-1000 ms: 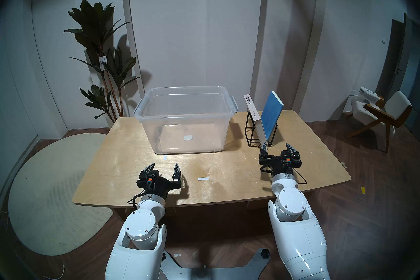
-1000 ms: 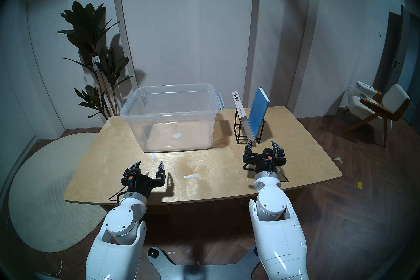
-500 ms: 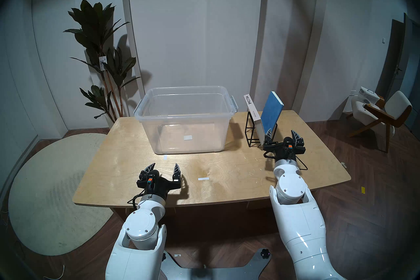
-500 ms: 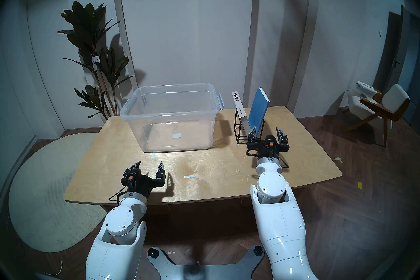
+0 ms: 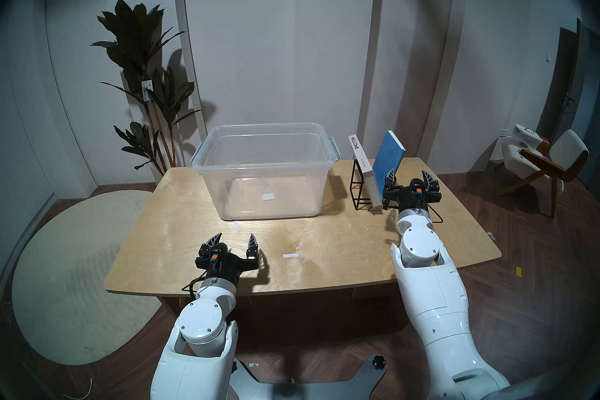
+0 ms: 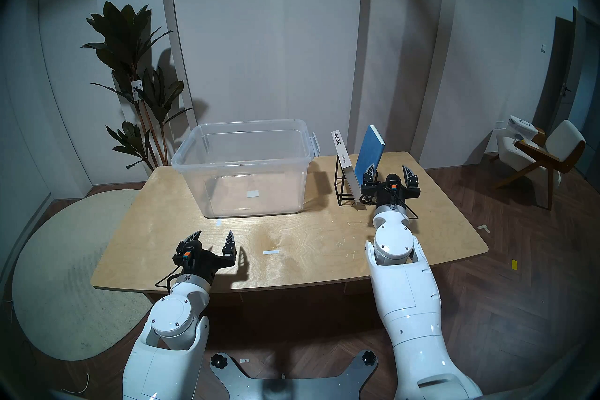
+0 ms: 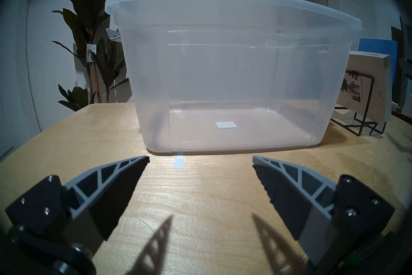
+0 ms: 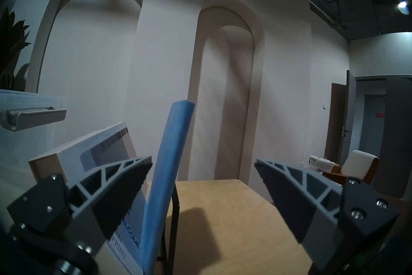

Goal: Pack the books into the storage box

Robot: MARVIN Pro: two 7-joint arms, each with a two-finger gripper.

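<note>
Right gripper (image 5: 409, 178) advanced to blue book (image 5: 388, 160), jaws apart, empty; left gripper (image 5: 233, 239) apart too. Straddle spine squarely before closing.

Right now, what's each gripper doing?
Left gripper: open, empty, over the table.
Right gripper: open, empty, at the blue book.

Left hand (image 7: 200, 163) hangs low over the wooden worktop (image 7: 211, 189), its two fingers (image 7: 116, 180) spread wide with nothing between them, a strip of white tape (image 7: 179, 159) just ahead. Straight in front stands the clear storage box (image 7: 223, 71). Off to the right, a beige book (image 7: 367, 87) leans in a black wire rack (image 7: 361, 127), a blue book (image 7: 379, 46) behind it.
</note>
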